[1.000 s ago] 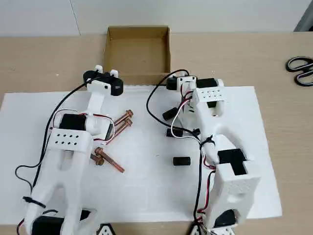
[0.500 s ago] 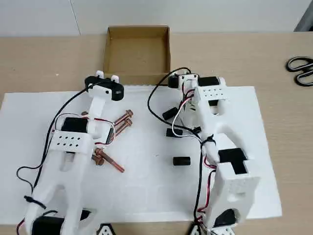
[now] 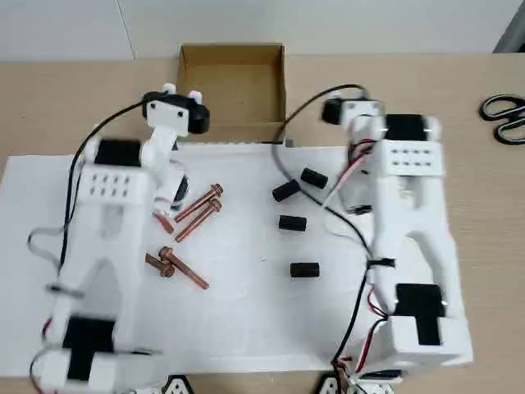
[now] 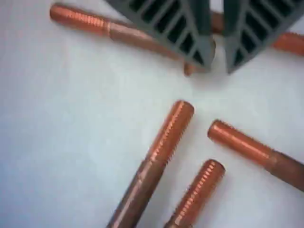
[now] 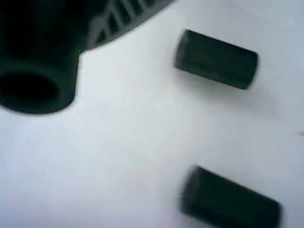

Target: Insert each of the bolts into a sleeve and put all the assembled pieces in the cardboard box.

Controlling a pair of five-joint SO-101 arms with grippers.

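1. The work looks to be at its first step. No bolt sits in a sleeve, and I see no finished piece in the cardboard box (image 3: 232, 90) at the top middle of the high view.
2. The left jaws hang low over the copper bolts (image 3: 201, 201), which lie scattered on the white paper (image 3: 246, 320) left of the middle. These jaws are only a little apart, with a narrow slit between them and nothing gripped. Their tips are just beside the end of one bolt (image 4: 190, 69).
3. The black sleeves (image 3: 292, 222) lie apart from each other right of the middle, and the right arm (image 3: 410, 213) is to the right of them. In the right wrist view one sleeve (image 5: 38, 88) is very close, with its open end toward the camera. I cannot tell if the right jaws are apart or clamped on it.
4. I think the next move calls for the left jaws to open wider, settle across one bolt only and close on its smooth part. The neighbouring bolts (image 4: 164, 142) are near, so two could be caught at once.
5. After that, the bolt and a sleeve must be lined up end to end. Both are round and may roll on the paper.
6. A black cable (image 3: 328, 209) of the right arm crosses the paper beside the sleeves and could push them.
7. Scissors (image 3: 504, 116) lie on the bench (image 3: 476, 49) at the far right, well apart from the work.
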